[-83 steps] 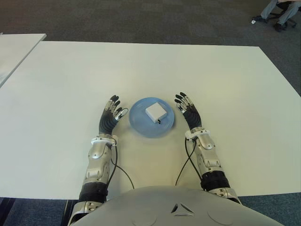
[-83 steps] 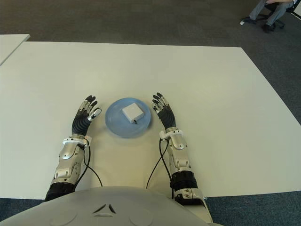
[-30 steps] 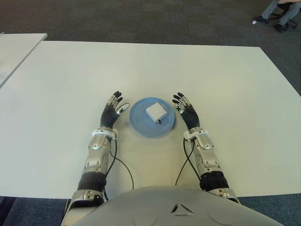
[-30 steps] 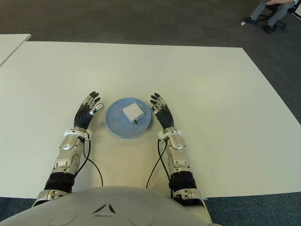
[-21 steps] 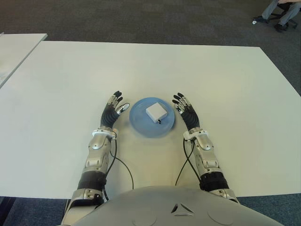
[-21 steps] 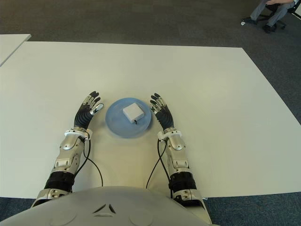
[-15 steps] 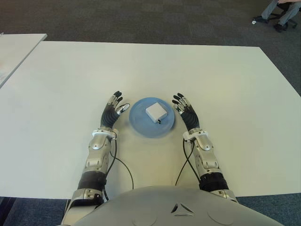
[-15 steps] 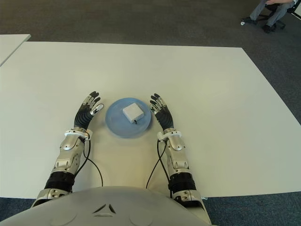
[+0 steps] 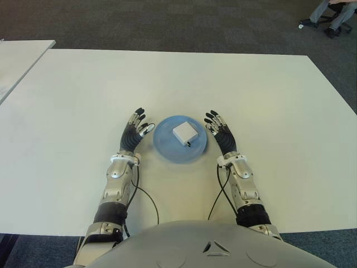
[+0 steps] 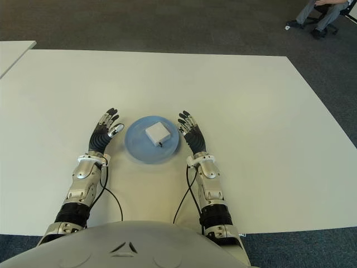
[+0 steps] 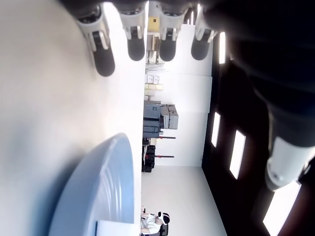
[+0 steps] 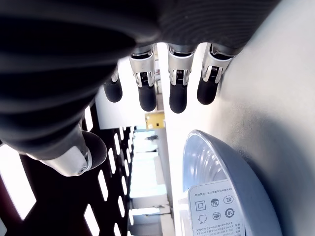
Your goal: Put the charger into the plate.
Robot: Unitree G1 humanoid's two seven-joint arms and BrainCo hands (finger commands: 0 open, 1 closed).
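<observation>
Lying flat, square white charger (image 9: 184, 133) sits on round blue plate (image 9: 165, 146).

We found the white table (image 9: 251, 95) bare on all sides of the blue plate (image 9: 165, 146), which was the one raised thing near its middle. The white charger (image 9: 184, 133) sat inside the plate, toward its far right. Our left hand (image 9: 133, 134) flanked the plate just to the left and our right hand (image 9: 221, 133) just to the right, both with fingers spread and empty, so only the far and near approaches to the plate stood unblocked.
</observation>
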